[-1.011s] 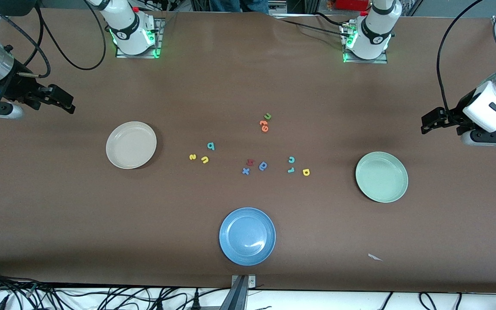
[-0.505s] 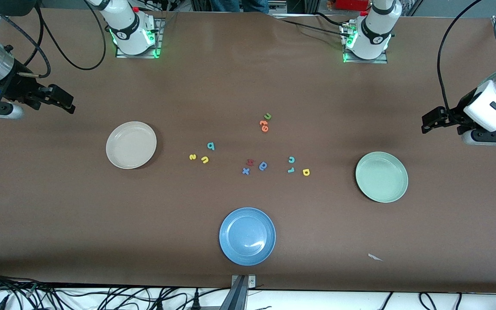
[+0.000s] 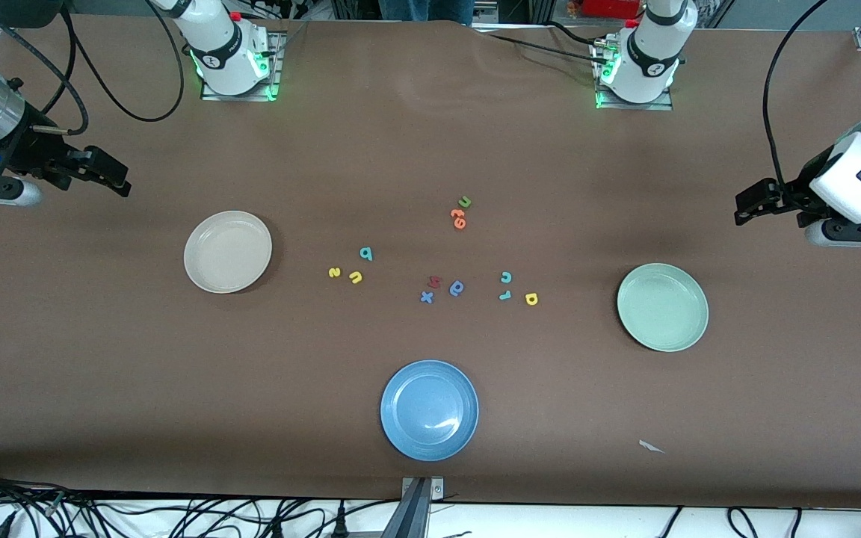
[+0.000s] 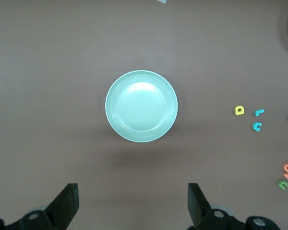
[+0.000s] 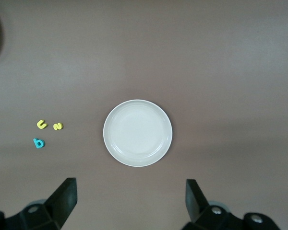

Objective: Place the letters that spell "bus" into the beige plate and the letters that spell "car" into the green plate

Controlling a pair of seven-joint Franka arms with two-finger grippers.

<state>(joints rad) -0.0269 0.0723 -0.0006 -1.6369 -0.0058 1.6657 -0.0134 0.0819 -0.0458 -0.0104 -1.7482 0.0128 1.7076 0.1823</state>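
Brown desk (image 3: pixel 430 134), plates empty, foam letters loose at its middle.
Teal "b" (image 3: pixel 365 254), yellow "u" (image 3: pixel 356 278) and "s" (image 3: pixel 334 273) lie beside the round cream-beige plate (image 3: pixel 227 251); teal "c" (image 3: pixel 506 277), "r" (image 3: pixel 504 295) and yellow "a" (image 3: pixel 531 299) near the round mint-green plate (image 3: pixel 662 306). Left gripper (image 3: pixel 746 207) and right gripper (image 3: pixel 113 178) hover at the desk's ends, fingers apart.

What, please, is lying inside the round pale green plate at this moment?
Nothing: the round pale green plate shows only its bare glossy bowl in both the front and left wrist views. The tabletop beneath it is covered.
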